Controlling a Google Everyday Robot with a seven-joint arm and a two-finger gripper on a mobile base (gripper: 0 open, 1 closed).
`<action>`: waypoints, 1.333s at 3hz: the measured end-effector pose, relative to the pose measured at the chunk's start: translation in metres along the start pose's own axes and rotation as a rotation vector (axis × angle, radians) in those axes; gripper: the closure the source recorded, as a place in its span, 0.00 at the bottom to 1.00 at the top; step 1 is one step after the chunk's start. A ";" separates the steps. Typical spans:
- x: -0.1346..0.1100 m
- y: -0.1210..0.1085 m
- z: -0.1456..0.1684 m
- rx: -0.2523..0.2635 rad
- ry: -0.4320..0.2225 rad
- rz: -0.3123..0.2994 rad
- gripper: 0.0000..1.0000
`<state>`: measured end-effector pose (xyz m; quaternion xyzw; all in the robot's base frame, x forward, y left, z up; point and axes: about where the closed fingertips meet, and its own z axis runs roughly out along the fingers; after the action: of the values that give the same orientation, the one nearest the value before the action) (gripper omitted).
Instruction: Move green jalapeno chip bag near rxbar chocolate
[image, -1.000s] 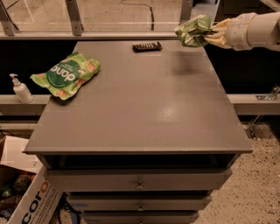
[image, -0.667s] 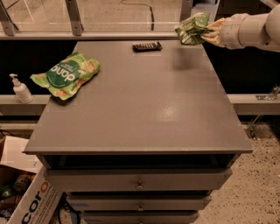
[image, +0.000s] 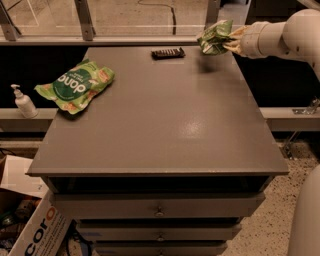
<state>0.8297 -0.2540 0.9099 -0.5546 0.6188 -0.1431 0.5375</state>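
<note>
Your pincer (image: 227, 42) sits over far right corner of grey table (image: 165, 135). Well left of it, nearer camera: bright green bag (image: 75, 86) with dark circle logo, flat on tabletop. Further left, off table: white pump bottle (image: 23, 101) on ledge. Far below-left: drawers (image: 159, 210), cardboard box (image: 37, 227).

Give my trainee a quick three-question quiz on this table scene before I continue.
1. True or false: the rxbar chocolate lies near the table's far edge.
2. Fill in: in the camera view, the brighter green bag lies on the table's ___ side.
3. The end effector, above the far right corner, grips: A) rxbar chocolate B) green jalapeno chip bag C) brighter green bag.
Key: 1 true; 2 left; 3 B.
</note>
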 end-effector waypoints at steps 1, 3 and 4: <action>0.000 0.016 0.019 -0.033 -0.001 0.000 1.00; -0.014 0.048 0.044 -0.110 -0.022 0.038 1.00; -0.026 0.061 0.043 -0.144 -0.037 0.058 1.00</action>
<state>0.8276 -0.1932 0.8595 -0.5763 0.6334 -0.0721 0.5114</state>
